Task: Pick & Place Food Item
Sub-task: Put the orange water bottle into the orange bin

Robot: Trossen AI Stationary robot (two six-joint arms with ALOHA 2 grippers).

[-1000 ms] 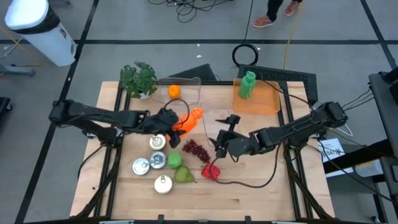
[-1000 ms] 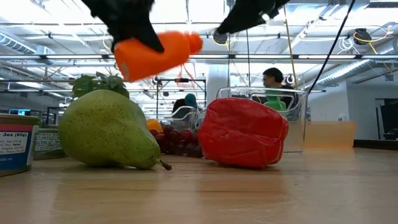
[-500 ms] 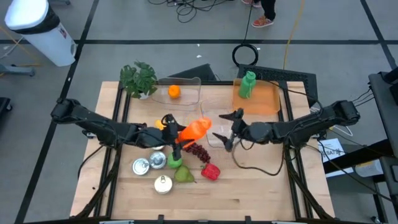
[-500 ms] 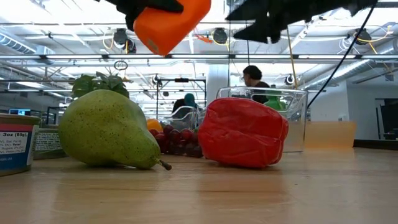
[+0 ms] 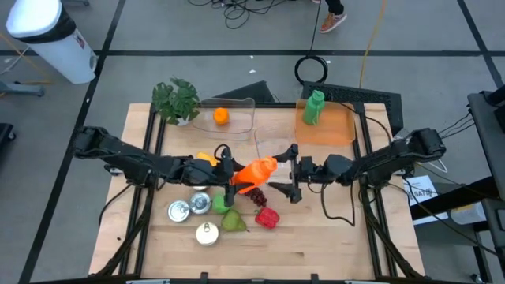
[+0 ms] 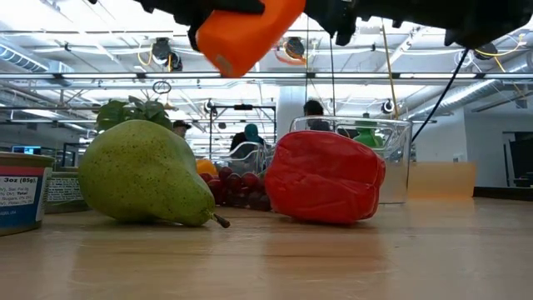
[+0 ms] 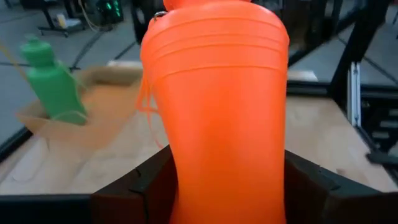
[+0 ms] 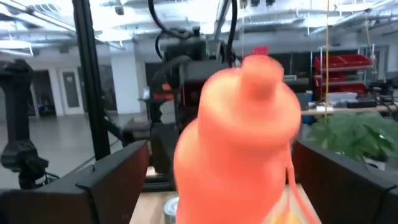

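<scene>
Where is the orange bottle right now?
In the high view, the orange bottle is near the table's middle, held by the left gripper above the grapes, its cap toward the open right gripper.

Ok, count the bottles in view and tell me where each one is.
2. The orange bottle is held above mid-table in the left gripper; the green bottle stands in the orange tray at the back right.
</scene>
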